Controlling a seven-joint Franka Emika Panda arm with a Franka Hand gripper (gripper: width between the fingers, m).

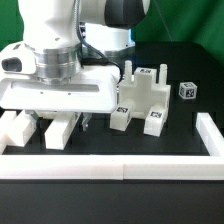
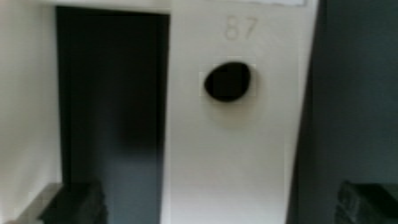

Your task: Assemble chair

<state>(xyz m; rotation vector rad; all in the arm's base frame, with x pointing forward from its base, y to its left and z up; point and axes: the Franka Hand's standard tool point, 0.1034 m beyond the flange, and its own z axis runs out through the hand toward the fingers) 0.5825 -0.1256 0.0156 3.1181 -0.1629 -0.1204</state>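
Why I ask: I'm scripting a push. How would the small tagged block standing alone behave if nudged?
The small tagged block looks flat-faced and squat, so it would probably slide, not roll. It appears rigid plastic and small, so likely light and easily spun. Nothing touches it, so it should move freely.
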